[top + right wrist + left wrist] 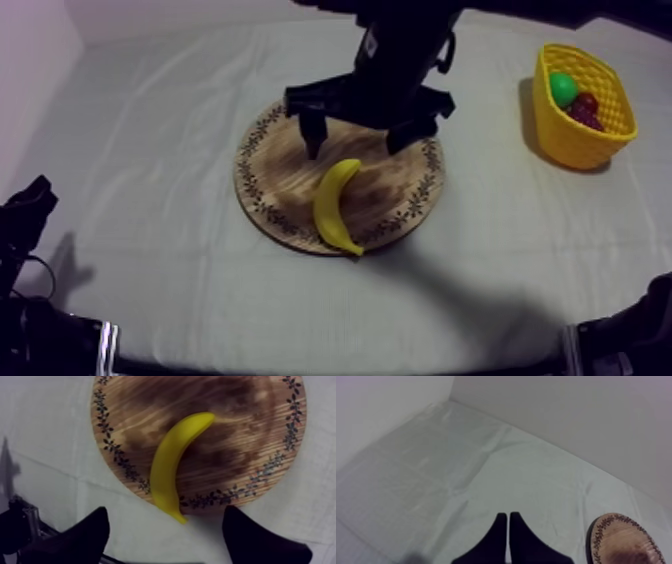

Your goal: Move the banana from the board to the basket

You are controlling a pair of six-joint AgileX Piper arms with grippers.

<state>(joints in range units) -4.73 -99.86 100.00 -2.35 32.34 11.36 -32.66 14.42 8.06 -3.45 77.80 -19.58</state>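
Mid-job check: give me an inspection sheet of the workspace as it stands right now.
Surface: grey-white cloth, lightly creased.
Job's things: banana lies on the wooden board, one tip past the rim; yellow basket stands apart at the table's right side.
Clutter: a green fruit and a small red fruit in the basket.
Grippers: right gripper open, above the board over the banana; left gripper shut on nothing, over cloth at the table's far left.
Cables: thin black loops at the robot's arms.
Surroundings: pale wall behind the table.
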